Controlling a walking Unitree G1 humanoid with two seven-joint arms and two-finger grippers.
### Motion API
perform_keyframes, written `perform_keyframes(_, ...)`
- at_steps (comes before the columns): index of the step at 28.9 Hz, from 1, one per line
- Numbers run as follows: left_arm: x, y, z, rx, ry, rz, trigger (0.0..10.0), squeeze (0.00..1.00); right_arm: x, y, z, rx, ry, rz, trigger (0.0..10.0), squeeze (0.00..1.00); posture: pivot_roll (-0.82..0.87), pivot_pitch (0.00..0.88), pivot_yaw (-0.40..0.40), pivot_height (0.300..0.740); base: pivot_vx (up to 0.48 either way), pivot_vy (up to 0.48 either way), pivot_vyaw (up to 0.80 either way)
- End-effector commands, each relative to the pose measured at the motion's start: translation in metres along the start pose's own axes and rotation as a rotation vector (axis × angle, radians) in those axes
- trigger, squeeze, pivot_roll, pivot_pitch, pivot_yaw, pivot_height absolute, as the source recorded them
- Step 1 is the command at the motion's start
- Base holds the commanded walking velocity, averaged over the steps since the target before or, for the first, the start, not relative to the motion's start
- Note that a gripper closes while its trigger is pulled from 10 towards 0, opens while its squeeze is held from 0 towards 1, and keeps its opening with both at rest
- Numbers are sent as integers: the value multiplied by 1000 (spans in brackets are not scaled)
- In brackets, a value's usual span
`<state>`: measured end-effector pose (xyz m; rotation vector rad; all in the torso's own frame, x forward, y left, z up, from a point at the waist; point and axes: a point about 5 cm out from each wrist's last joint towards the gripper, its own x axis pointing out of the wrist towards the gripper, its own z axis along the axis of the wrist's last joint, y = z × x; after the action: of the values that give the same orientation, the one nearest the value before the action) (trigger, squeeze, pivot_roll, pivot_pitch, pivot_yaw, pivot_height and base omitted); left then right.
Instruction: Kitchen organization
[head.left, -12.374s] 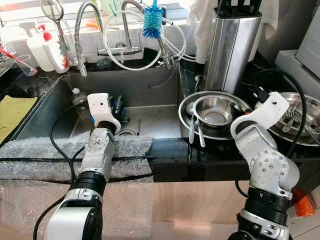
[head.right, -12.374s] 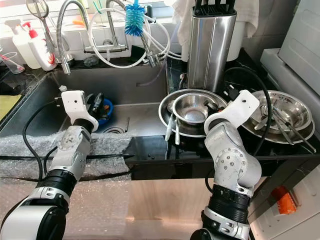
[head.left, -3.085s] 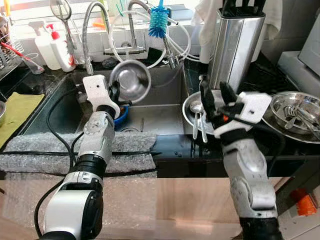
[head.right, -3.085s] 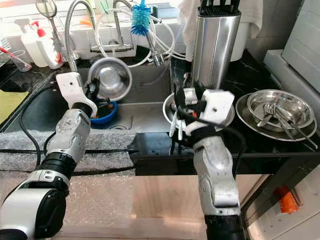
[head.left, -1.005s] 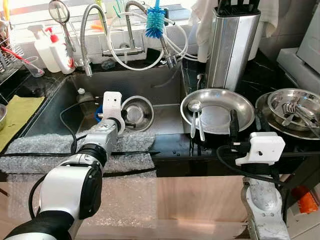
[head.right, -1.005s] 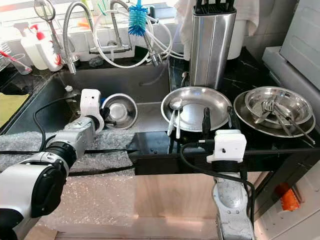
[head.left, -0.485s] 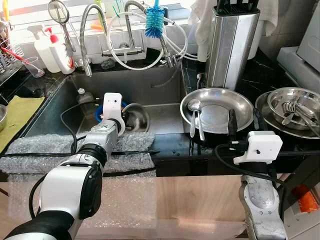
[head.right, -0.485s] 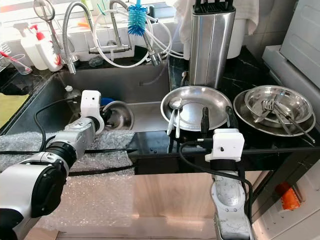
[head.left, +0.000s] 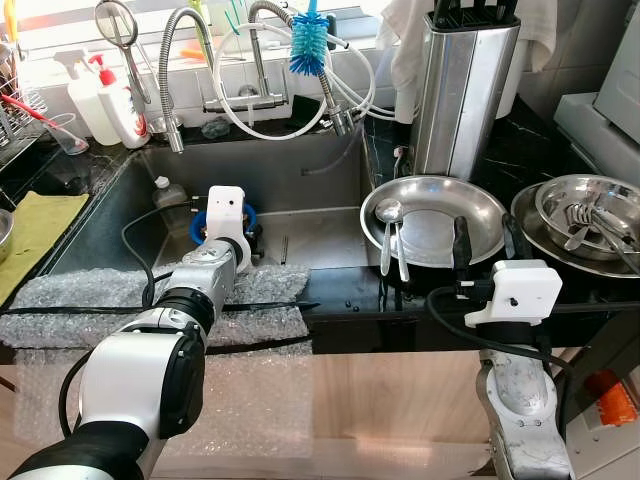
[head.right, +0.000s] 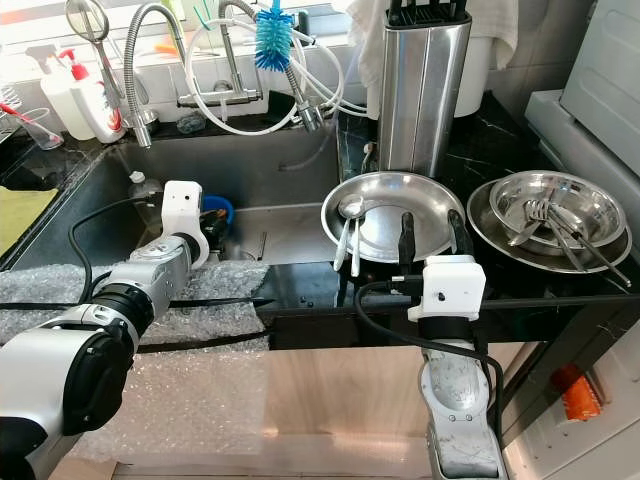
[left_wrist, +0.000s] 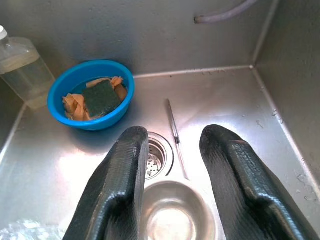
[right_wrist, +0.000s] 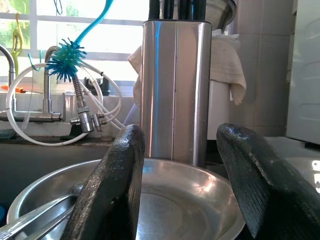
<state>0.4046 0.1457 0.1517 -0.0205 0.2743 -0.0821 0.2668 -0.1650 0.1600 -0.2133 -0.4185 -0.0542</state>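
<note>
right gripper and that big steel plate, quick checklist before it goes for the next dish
1. Right gripper open with nothing between the jaws: ok.
2. Right gripper aimed at the big steel plate: ok; the plate sits just beyond the fingertips.
3. Plate free of loose items: not ok; spoons lie on its left side.
4. Small bowl released in the sink: ok; it rests below the open left gripper.
5. Knife block clear of the plate: cannot tell; it stands close behind.
</note>
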Motion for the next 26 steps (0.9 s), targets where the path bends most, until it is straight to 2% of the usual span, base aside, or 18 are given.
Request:
perform_keyframes(1,-1,6,-5,-12,8,19,10000,0,2,6,1,7,-1,25,10000,0,-87,6,140,740,0,0,0)
perform_keyframes(7,-2,13,7,-24,-83,58,10000,0,2,9,5,15,-10,50,10000,0,-85,0,133,740,0,0,0)
perform_keyframes(10,-5,20,30,-21,-264,101,10000,0,7,15,16,30,-33,110,10000,0,-86,0,129,740,0,0,0)
perform_keyframes(11,-6,20,32,-17,-282,106,10000,0,7,16,17,31,-36,121,10000,0,-86,0,129,740,0,0,0)
perform_keyframes(13,-10,20,40,-21,-379,96,10000,0,8,17,24,62,-46,129,10000,0,-84,0,125,740,0,0,0)
perform_keyframes(17,-11,20,41,-18,-402,99,10000,0,8,16,26,71,-45,130,10000,0,-84,0,125,740,0,0,0)
perform_keyframes(18,-17,23,46,-41,-511,101,10000,0,10,14,34,71,-62,131,10000,0,-82,12,116,740,0,0,0)
perform_keyframes(19,-22,26,47,-57,-575,111,10000,0,10,12,40,71,-73,130,10000,0,-81,17,114,740,0,0,0)
perform_keyframes(23,-28,31,39,-83,-605,138,10000,0,-1,8,38,4,-59,157,10000,0,-77,24,107,740,0,0,0)
perform_keyframes(24,-29,31,35,-93,-610,140,10000,0,-8,2,30,-52,-35,147,10000,0,-77,30,105,740,0,0,0)
perform_keyframes(26,-30,31,29,-96,-600,147,10000,0,-18,-5,21,-82,3,135,10000,0,-81,31,104,740,0,0,0)
